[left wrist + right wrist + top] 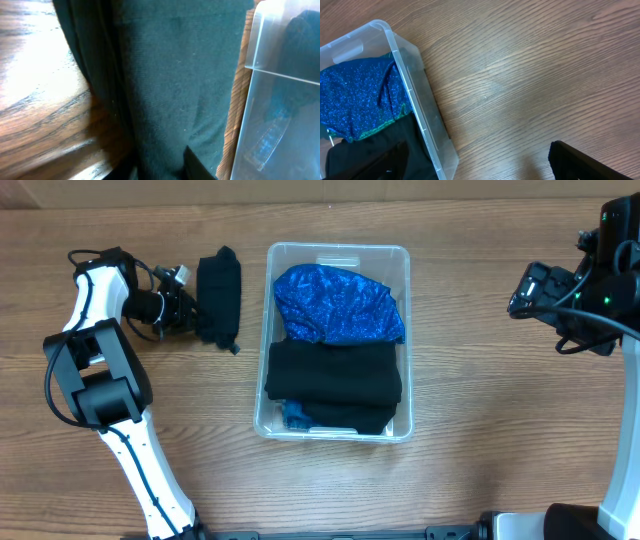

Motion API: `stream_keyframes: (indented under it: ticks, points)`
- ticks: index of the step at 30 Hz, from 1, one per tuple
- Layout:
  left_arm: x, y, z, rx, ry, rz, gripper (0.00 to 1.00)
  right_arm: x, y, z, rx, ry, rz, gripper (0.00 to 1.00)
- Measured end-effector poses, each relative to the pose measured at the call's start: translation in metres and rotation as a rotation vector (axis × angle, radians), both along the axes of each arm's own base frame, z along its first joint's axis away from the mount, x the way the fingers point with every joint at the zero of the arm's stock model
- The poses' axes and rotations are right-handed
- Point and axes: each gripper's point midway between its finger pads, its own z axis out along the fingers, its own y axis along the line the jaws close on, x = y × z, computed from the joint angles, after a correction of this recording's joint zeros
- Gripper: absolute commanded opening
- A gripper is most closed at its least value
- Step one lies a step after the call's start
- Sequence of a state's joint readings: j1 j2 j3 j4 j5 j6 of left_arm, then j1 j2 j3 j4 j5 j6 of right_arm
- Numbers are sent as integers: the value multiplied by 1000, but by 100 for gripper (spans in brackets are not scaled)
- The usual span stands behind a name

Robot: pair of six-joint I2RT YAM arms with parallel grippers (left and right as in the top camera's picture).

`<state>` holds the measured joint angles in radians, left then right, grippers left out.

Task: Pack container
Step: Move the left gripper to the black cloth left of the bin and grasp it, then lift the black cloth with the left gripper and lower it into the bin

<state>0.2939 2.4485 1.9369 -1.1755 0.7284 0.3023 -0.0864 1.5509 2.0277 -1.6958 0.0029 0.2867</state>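
While the left gripper (182, 305) sits at the left edge of the folded black fabric piece (218, 292) on the wooden table (480, 430), the clear rectangular plastic container (338, 247) stands at table ctr. It's just right of that fabric, not touching it. Inside are a sparkly blue cloth (340, 305) at the far end and a folded black garment (333, 372) at the near end.

Left wrist view has dark fabric down the middle w/ bare wood on the left and the container wall close on the right. Fabric seems to run btwn the fingers, but it's too dark, so can't tell if clenched or loose. Right gripper (535, 288) hangs well apart at far right, jaws spread wide, nothing in them.

Handling, my guess:
- Fabric piece: light, limp, grippy, not fragile. Pinched at one edge it'll prob droop and unfold. Better to pinch through all layers near the fold.
- Container: light, thin walls that likely flex, smooth and slippery. It may skid on the wood if cloth gets pushed in. If it needs steadying, take the rim at a short side, not the flat wall.
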Motion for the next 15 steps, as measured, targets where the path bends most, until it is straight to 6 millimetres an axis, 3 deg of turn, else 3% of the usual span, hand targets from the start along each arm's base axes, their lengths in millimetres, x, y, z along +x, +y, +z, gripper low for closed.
stream_keyframes:
  ticks: [5,15]
  points:
    - [1,-3,3,-21,-6,3,4,0,0,0,0,0,0,94]
    - [5,-16,21,-138,-37,17,4,0,0,0,-1,-1,-1,94]
